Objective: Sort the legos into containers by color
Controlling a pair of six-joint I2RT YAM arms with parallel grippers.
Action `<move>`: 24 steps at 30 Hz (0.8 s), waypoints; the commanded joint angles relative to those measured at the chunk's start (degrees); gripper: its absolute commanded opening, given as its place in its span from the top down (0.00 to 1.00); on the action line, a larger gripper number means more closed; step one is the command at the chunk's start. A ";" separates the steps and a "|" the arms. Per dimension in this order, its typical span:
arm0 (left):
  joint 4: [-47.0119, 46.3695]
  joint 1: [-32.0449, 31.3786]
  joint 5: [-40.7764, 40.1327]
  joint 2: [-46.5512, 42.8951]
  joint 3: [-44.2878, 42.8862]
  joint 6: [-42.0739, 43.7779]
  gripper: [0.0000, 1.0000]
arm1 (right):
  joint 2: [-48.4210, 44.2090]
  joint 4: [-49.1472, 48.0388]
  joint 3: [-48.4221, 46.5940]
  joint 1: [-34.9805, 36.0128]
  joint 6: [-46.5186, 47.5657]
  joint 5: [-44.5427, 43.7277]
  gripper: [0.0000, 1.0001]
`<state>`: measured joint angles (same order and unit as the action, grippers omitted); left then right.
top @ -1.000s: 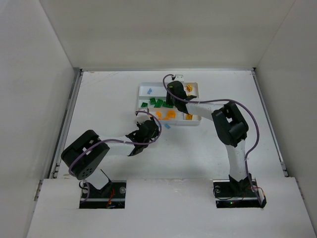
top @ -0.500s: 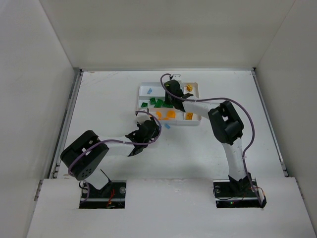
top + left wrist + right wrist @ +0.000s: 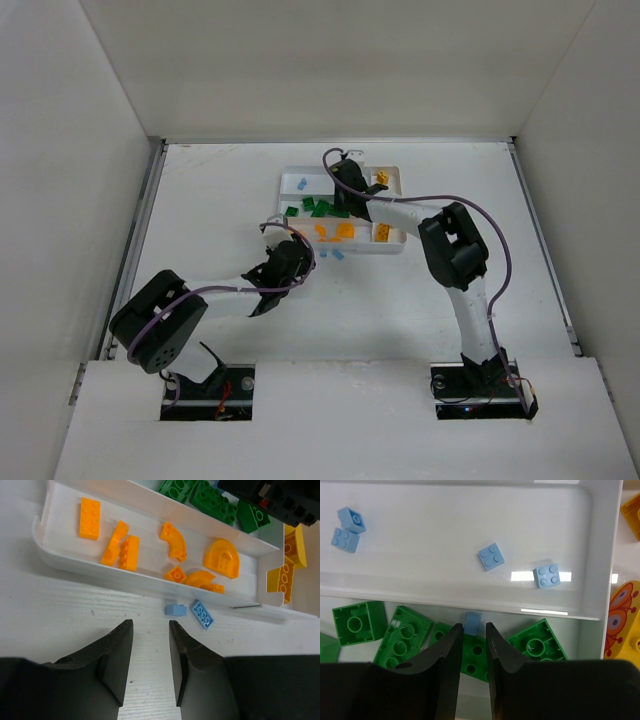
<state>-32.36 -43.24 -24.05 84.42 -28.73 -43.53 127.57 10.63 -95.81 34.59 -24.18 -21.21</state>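
The white tray [image 3: 283, 180] holds sorted legos. In the right wrist view, several light blue legos [image 3: 491, 557] lie in the far slot and green legos [image 3: 403, 637] in the slot below it. My right gripper [image 3: 472, 627] hangs over the green slot by the dividing wall [image 3: 420, 596], its jaws narrowed on a small light blue lego [image 3: 473, 622] at their tips. My left gripper [image 3: 150, 625] is open and empty over the table, just short of two loose light blue legos [image 3: 176, 610] beside the tray wall [image 3: 125, 577]. Orange legos [image 3: 90, 518] fill the near slot.
Yellow legos [image 3: 289, 572] sit in the crosswise end slot at the tray's right end [image 3: 395, 180]. The right arm [image 3: 455, 250] reaches across the tray from the right. White walls enclose the table on three sides.
The right gripper has shifted a little toward the far side of the tray and its jaws have narrowed. The left arm has drawn slightly back and left.
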 commanded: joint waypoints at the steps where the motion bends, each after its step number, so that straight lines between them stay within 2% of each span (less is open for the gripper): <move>1: -2.88 1.10 0.41 -2.51 1.22 -1.12 0.68 | -0.04 2.90 -3.24 0.52 -0.25 -1.20 0.69; 12: -3.85 4.00 3.31 -3.21 2.71 -3.14 0.67 | 4.26 9.84 -12.02 1.05 -0.69 -1.38 0.67; 24: -5.87 8.31 7.26 -4.00 4.91 -5.95 0.67 | 6.37 18.27 -17.39 2.02 -1.65 -3.83 0.67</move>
<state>-34.96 -35.44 -18.28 82.04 -24.71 -48.16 132.51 25.15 -109.36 35.73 -25.30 -22.90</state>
